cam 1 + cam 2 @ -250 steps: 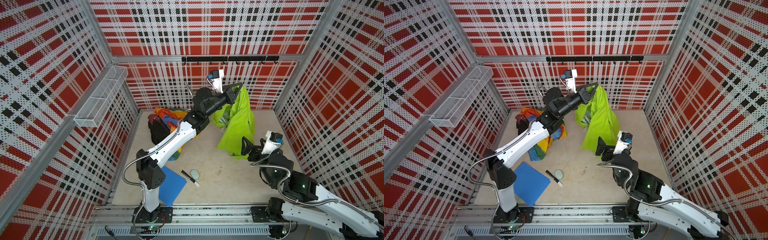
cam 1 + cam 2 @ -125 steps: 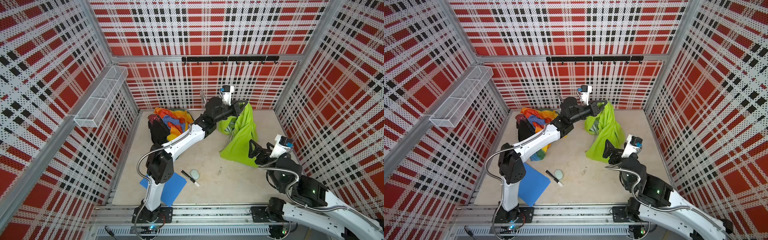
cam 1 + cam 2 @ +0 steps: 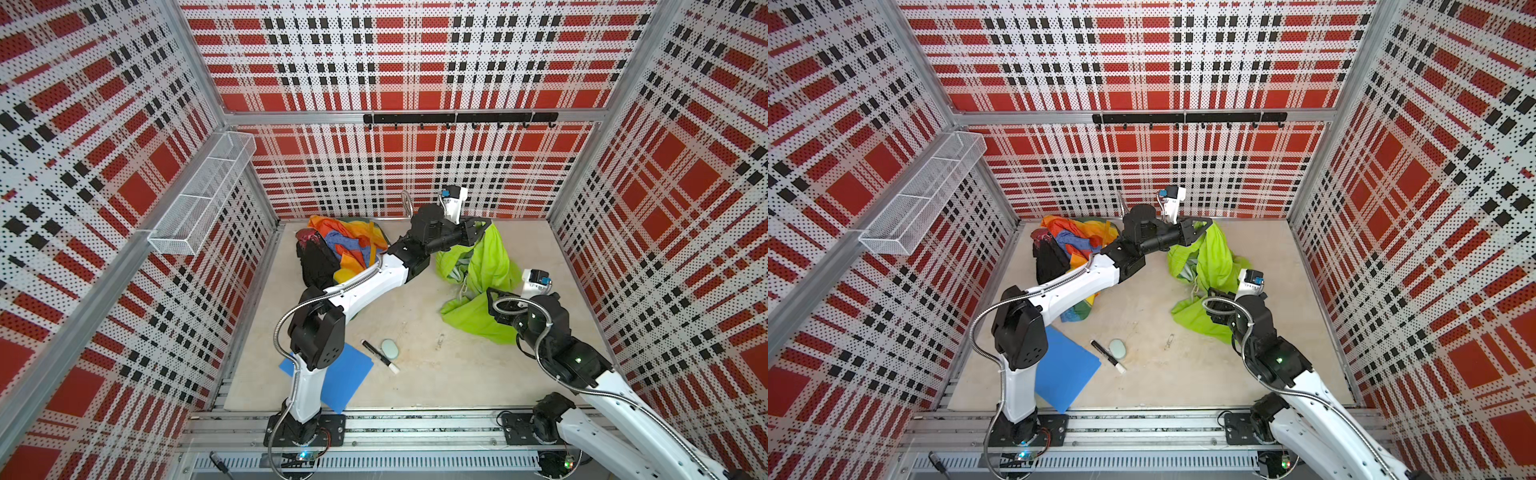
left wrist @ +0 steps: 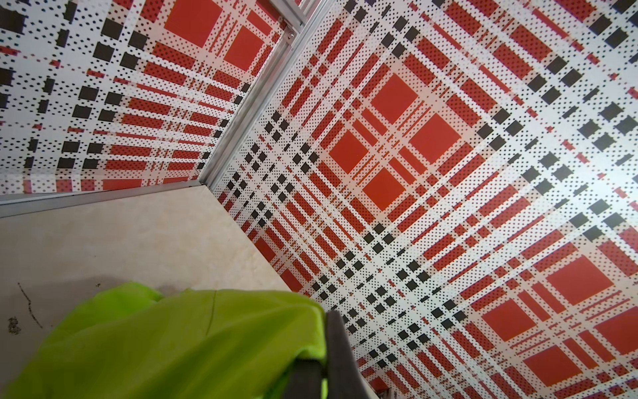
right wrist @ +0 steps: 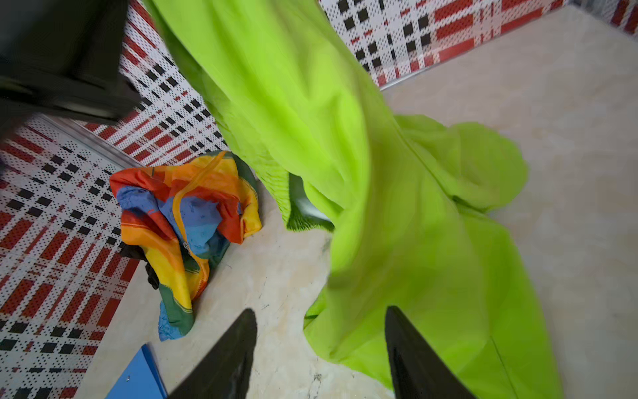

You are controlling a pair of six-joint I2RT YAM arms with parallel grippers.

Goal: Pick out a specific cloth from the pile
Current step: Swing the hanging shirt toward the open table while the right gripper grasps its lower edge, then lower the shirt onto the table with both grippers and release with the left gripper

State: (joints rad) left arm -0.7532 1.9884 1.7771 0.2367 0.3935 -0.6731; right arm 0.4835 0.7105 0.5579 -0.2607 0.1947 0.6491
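Observation:
The lime-green cloth [image 3: 494,266] [image 3: 1214,262] hangs from my left gripper [image 3: 478,226] [image 3: 1202,228], which is shut on its upper edge near the back wall. Its lower part is bunched on the table. In the left wrist view the cloth [image 4: 179,342] is pinched between the dark fingers of the left gripper [image 4: 322,366]. My right gripper [image 3: 496,299] [image 5: 320,311] is at the cloth's lower fold; its jaws stand apart with the cloth's edge [image 5: 397,241] between them. The pile [image 3: 340,245] [image 5: 186,214], rainbow and black fabric, lies at the back left.
A blue folder [image 3: 336,374], a black marker [image 3: 379,356] and a pale oval object [image 3: 390,348] lie near the front left by the left arm's base. A wire basket [image 3: 203,195] hangs on the left wall. A black hook rail [image 3: 457,118] runs along the back wall.
The left gripper has carried the cloth lower and further right, so its lower part now rests on the table. The right gripper has moved in onto the lower fold, with its jaws narrower.

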